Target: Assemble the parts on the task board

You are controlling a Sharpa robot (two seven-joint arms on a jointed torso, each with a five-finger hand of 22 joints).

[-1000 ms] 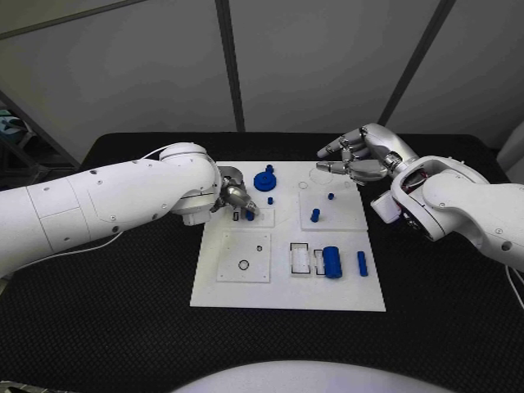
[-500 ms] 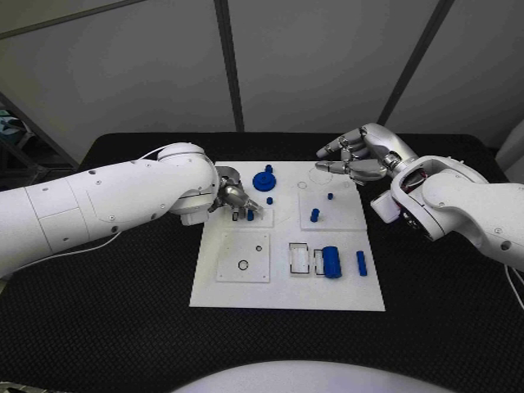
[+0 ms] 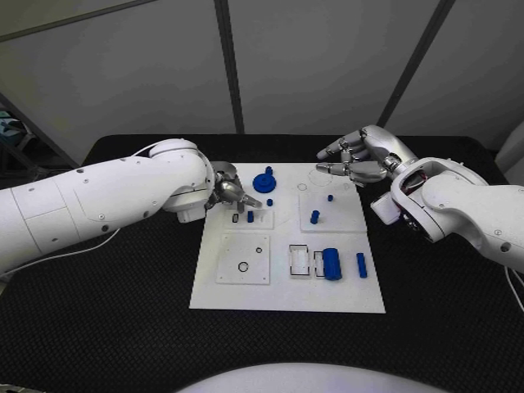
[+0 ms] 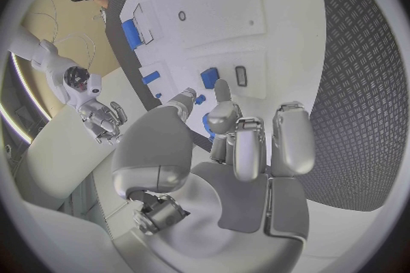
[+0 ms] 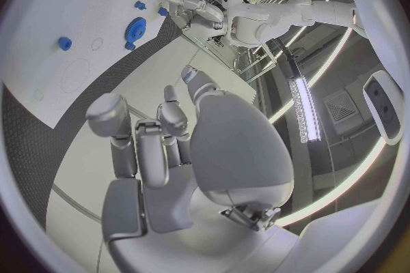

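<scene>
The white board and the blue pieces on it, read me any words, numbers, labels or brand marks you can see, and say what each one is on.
No readable text anywhere.
White board: only thin black outlines, rings and rectangles, no letters or numbers.
Blue pieces, such as the gear and the cylinder: plain, no markings.
Left hand and right hand: no label that I can read.

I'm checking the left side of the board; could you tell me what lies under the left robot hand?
Under the left robot hand lies the white task board's far-left corner, with a small blue block beside a dark slot near its fingertips. Anything beneath the palm is covered.
</scene>
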